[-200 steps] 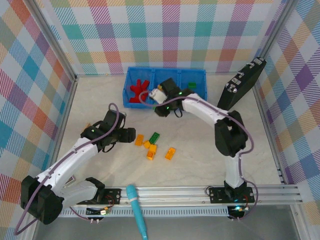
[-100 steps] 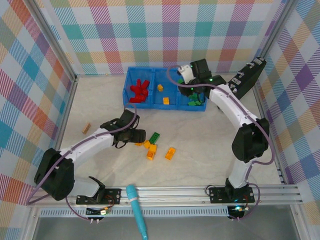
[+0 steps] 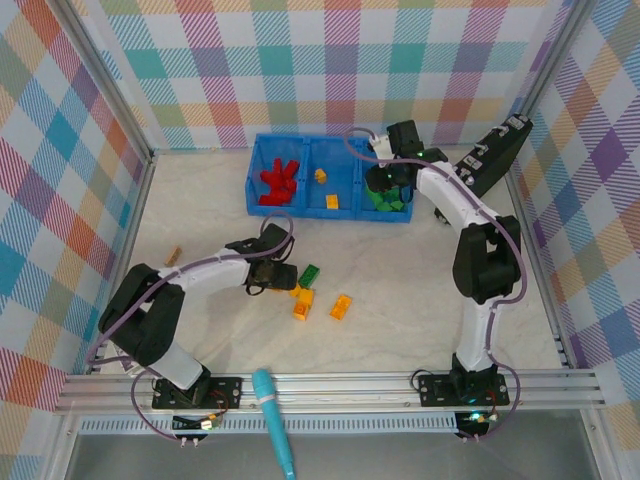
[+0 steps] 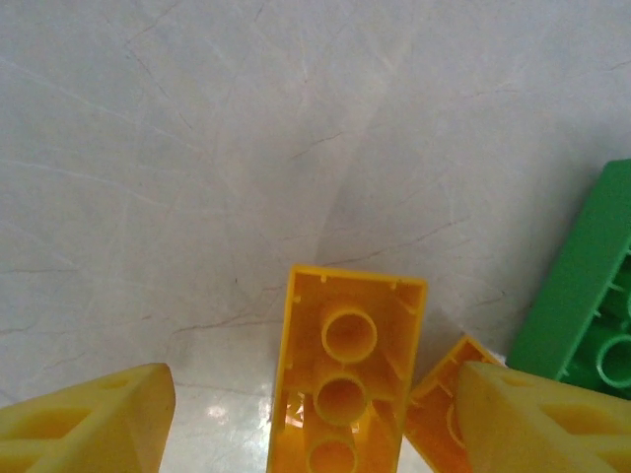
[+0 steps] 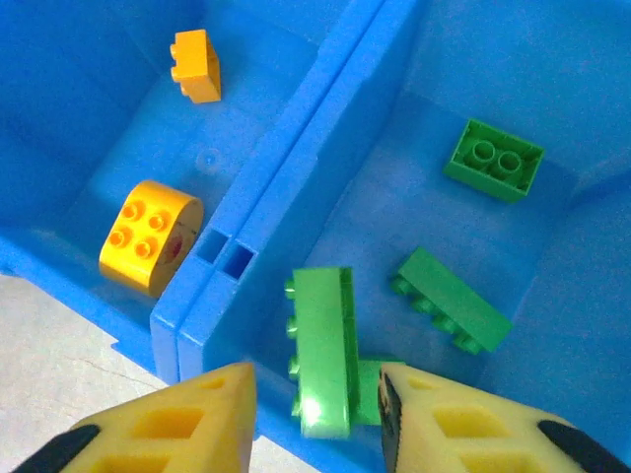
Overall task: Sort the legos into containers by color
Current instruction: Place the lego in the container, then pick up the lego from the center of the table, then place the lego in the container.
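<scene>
The blue container (image 3: 330, 150) has red legos (image 3: 278, 183) in its left compartment, yellow ones (image 5: 150, 235) in the middle and green ones (image 5: 454, 299) on the right. My right gripper (image 5: 317, 424) hangs over the right compartment, jaws apart, with a blurred green brick (image 5: 323, 350) loose between them. On the table my left gripper (image 4: 311, 424) is open, its fingers (image 4: 89, 424) either side of an upside-down yellow brick (image 4: 345, 374) without touching it. A second yellow brick (image 4: 444, 404) and a green brick (image 4: 592, 305) lie just to its right.
Two more yellow bricks (image 3: 302, 302) (image 3: 341, 307) lie mid-table. A tan block (image 3: 173, 256) sits at the left, a teal marker (image 3: 275, 420) on the near rail, and a black case (image 3: 490, 165) leans at the right of the bin.
The right gripper carried the green brick from the bin's middle to its right compartment and opened its jaws. The left gripper moved right onto the yellow brick and narrowed a little.
</scene>
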You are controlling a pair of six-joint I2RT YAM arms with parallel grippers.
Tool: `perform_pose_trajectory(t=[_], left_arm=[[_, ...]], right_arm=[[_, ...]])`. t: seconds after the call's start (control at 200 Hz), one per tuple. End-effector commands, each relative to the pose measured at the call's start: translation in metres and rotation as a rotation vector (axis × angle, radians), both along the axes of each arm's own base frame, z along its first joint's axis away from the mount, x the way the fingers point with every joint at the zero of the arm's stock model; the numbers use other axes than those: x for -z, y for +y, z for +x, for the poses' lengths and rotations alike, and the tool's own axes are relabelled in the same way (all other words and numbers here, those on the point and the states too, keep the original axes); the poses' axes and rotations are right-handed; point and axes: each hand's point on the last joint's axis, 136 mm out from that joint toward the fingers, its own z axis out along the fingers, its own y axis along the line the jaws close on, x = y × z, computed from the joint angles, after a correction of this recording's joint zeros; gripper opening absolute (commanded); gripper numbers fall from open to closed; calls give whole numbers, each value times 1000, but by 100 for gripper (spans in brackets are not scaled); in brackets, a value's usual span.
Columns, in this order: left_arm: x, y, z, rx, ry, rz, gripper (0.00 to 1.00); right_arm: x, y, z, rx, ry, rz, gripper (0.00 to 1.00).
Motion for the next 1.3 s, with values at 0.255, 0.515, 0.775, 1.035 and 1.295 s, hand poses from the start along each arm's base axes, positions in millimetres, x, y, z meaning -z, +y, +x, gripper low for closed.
perform_pose_trajectory(t=[0.255,0.515,0.775,1.035,1.295], left_arm=[[10,-11,15,-4,10,19,53],[23,-6,7,-5,53,40,32],[-2,-14,25,12,-4,27,20],[-106,-38,94,57,-258,-20,19],[-158,-58,173,48,-467,6,21]], right_arm=[[-20,-9,-3,32,-31,22,53],[-33,-5,-43,120,40,192,57],[-7,32,-103,197,193,295,63],[18,79,-156,299,327,406,69],[43,106,-188,433,392,549,74]])
